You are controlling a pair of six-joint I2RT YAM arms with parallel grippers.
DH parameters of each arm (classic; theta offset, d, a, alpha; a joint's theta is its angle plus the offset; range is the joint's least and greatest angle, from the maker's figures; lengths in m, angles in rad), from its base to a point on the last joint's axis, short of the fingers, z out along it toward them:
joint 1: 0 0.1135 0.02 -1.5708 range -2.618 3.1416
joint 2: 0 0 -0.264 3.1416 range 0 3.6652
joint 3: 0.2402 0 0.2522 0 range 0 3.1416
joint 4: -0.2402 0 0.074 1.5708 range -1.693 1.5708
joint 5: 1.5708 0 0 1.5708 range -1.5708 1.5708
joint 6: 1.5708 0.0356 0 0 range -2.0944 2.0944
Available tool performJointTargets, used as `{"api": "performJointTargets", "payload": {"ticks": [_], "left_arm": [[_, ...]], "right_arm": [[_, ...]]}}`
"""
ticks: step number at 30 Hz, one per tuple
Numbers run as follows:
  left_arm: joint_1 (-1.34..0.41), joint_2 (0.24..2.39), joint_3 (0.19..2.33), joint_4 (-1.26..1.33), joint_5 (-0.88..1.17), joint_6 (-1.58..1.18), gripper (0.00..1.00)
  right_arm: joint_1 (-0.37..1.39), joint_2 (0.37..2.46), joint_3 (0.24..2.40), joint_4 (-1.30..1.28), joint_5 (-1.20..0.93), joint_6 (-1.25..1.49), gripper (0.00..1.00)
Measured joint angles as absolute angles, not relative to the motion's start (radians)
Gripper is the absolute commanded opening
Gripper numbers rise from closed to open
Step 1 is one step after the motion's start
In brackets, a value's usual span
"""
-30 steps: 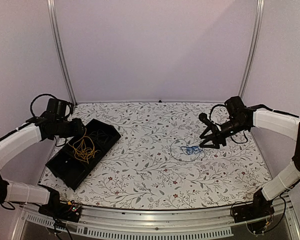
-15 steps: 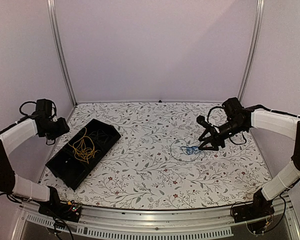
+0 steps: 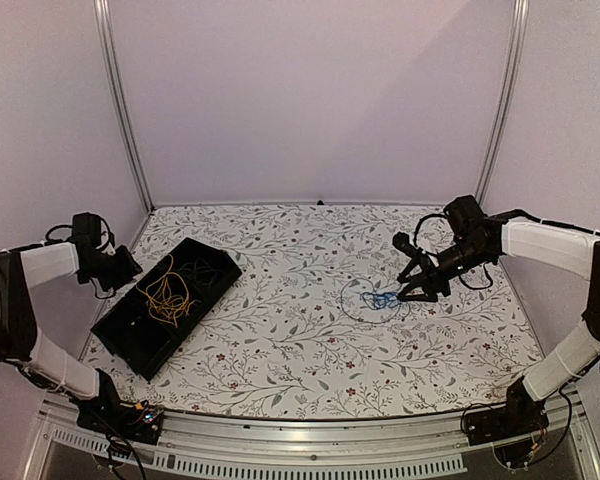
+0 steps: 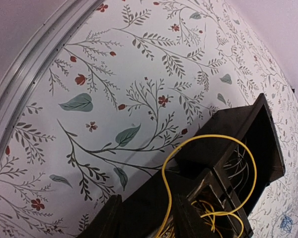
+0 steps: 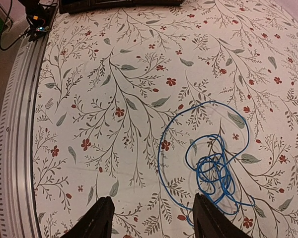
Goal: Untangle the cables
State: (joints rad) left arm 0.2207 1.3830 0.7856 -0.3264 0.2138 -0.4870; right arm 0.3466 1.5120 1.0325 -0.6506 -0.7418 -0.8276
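Yellow cables (image 3: 165, 295) lie in loose loops inside a black tray (image 3: 130, 335) at the table's left. My left gripper (image 3: 130, 270) hovers beside the tray's left rim, open. In the left wrist view one yellow cable (image 4: 208, 137) arcs over the tray (image 4: 258, 129) and runs down through the gap of the left gripper (image 4: 148, 220), untouched by either finger. A blue cable (image 3: 382, 299) lies coiled on the cloth, with a thin dark loop (image 3: 348, 306) around it. My right gripper (image 3: 408, 293) is just right of it, open and empty. The blue cable (image 5: 213, 171) lies ahead of the right gripper (image 5: 156, 223).
A floral cloth (image 3: 290, 330) covers the table. An aluminium rail (image 3: 300, 440) runs along the near edge, with both arm bases on it. Purple walls and metal posts (image 3: 120, 110) close in the sides and back. The table's metal border (image 4: 35, 54) is close to the left gripper.
My left arm has drawn back to the left, away from the tray, and its jaws have narrowed. The right arm has hardly moved.
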Motion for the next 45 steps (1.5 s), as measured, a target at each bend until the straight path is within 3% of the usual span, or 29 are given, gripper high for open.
{"api": "performJointTargets", "payload": {"ticks": [5, 10, 16, 23, 24, 27, 33, 39, 45], "left_arm": [[0.242, 1.432, 0.771, -0.294, 0.282, -0.49, 0.21], [0.255, 1.449, 0.769, -0.273, 0.334, -0.489, 0.0], [0.267, 1.412, 0.757, -0.237, 0.377, -0.498, 0.0], [0.27, 1.133, 0.701, -0.204, 0.351, -0.519, 0.0], [0.27, 1.107, 0.694, -0.204, 0.345, -0.521, 0.07], [0.27, 1.097, 0.695, -0.229, 0.324, -0.509, 0.43], [0.251, 1.253, 0.725, -0.336, 0.33, -0.484, 0.41], [0.098, 1.189, 0.741, -0.307, 0.319, -0.464, 0.45], [0.04, 1.291, 0.836, -0.288, 0.262, -0.464, 0.44]], "right_arm": [[0.349, 1.537, 1.033, -0.658, -0.734, -0.828, 0.58], [0.353, 1.547, 1.033, -0.665, -0.73, -0.828, 0.58], [0.354, 1.549, 1.033, -0.667, -0.72, -0.828, 0.58], [0.355, 1.554, 1.033, -0.669, -0.711, -0.828, 0.58], [0.356, 1.555, 1.033, -0.669, -0.711, -0.828, 0.58], [0.367, 1.564, 1.033, -0.669, -0.707, -0.828, 0.58], [0.39, 1.579, 1.033, -0.671, -0.689, -0.828, 0.58], [0.393, 1.579, 1.033, -0.672, -0.684, -0.828, 0.58], [0.394, 1.588, 1.033, -0.673, -0.678, -0.828, 0.58]]}}
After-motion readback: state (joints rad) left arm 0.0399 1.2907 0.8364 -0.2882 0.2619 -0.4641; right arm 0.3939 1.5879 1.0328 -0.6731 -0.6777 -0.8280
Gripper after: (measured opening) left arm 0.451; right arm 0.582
